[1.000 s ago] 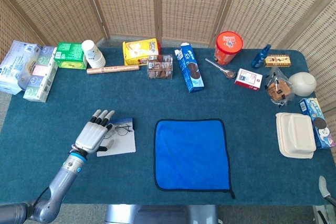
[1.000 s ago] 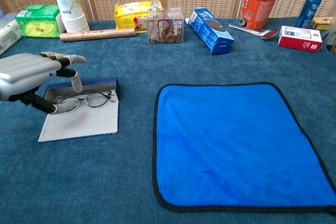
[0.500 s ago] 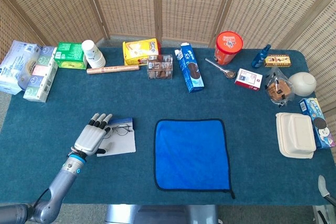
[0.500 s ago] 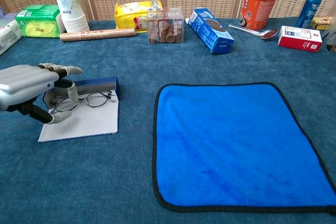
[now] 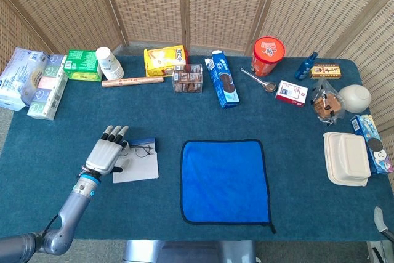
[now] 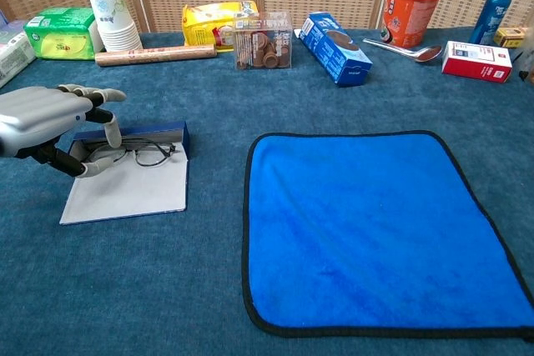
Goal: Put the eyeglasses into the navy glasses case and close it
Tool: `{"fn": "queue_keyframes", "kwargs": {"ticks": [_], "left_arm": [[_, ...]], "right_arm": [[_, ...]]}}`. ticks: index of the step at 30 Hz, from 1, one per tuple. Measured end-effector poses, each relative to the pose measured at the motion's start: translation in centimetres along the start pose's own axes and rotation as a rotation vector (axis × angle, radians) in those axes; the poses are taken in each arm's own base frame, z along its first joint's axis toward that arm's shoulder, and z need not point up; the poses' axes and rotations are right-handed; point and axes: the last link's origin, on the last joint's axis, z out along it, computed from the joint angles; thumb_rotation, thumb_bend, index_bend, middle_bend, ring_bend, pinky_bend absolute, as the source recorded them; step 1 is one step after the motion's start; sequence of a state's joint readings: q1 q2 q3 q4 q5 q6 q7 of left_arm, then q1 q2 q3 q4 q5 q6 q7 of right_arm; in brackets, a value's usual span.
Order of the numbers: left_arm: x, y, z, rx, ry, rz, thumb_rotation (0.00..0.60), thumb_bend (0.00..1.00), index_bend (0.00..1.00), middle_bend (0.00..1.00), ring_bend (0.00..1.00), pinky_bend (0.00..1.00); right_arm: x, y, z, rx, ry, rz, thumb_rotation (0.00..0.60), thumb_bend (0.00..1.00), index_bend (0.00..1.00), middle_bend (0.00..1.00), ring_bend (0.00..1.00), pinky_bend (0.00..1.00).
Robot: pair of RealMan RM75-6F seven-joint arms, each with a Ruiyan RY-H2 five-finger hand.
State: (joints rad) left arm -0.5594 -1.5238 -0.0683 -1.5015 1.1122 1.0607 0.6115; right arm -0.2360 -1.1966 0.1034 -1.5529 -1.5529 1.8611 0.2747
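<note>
My left hand (image 6: 37,122) hides the eyeglasses' (image 6: 138,153) left end; whether my fingers (image 6: 107,132) pinch it, I cannot tell. The open navy glasses case (image 6: 146,135) lies under them.

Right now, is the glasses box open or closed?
Open. The navy glasses case has its pale flap lying flat on the cloth, and the thin-rimmed eyeglasses show uncovered.
</note>
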Motion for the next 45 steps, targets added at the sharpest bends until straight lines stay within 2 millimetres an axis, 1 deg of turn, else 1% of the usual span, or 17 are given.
{"fn": "queue_keyframes", "kwargs": {"ticks": [7, 16, 20, 24, 30, 34, 40, 45], "left_arm": [[0.1, 0.1, 0.0, 0.004, 0.013, -0.01, 0.381, 0.36, 0.33, 0.0, 0.0, 0.0], [-0.1, 1.4, -1.0, -0.064, -0.006, -0.03, 0.379, 0.36, 0.34, 0.0, 0.0, 0.0], [-0.2, 1.8, -1.0, -0.075, -0.01, -0.024, 0.378, 0.36, 0.34, 0.0, 0.0, 0.0], [-0.2, 2.1, -0.7, -0.078, -0.008, -0.008, 0.384, 0.36, 0.34, 0.0, 0.0, 0.0], [-0.2, 2.7, 0.6, -0.066, 0.005, -0.028, 0.375, 0.36, 0.33, 0.0, 0.0, 0.0], [-0.2, 3.3, 1.2, -0.069, 0.011, -0.031, 0.385, 0.36, 0.33, 0.0, 0.0, 0.0], [0.1, 3.4, 1.4, -0.063, 0.03, -0.033, 0.378, 0.36, 0.32, 0.0, 0.0, 0.0], [0.3, 3.4, 1.0, -0.066, 0.04, -0.03, 0.378, 0.36, 0.32, 0.0, 0.0, 0.0]], "right_arm": [[0.0, -0.1, 0.0, 0.002, 0.0, -0.003, 0.336, 0.36, 0.02, 0.12, 0.0, 0.11], [0.0, 0.0, 0.0, 0.0, -0.002, -0.003, 0.335, 0.37, 0.02, 0.12, 0.0, 0.11], [0.1, 0.1, 0.0, 0.0, 0.002, -0.001, 0.34, 0.36, 0.02, 0.12, 0.0, 0.11], [0.1, 0.2, -0.1, -0.006, 0.002, 0.0, 0.337, 0.36, 0.02, 0.12, 0.0, 0.11], [0.1, 0.3, -0.1, -0.005, 0.003, 0.001, 0.338, 0.36, 0.02, 0.12, 0.0, 0.11], [0.2, 0.3, -0.2, -0.005, 0.006, 0.001, 0.341, 0.36, 0.02, 0.12, 0.0, 0.11], [0.3, 0.5, -0.3, -0.009, 0.009, 0.001, 0.34, 0.36, 0.02, 0.12, 0.0, 0.11], [0.3, 0.5, -0.3, -0.008, 0.008, 0.002, 0.337, 0.36, 0.02, 0.12, 0.0, 0.11]]}}
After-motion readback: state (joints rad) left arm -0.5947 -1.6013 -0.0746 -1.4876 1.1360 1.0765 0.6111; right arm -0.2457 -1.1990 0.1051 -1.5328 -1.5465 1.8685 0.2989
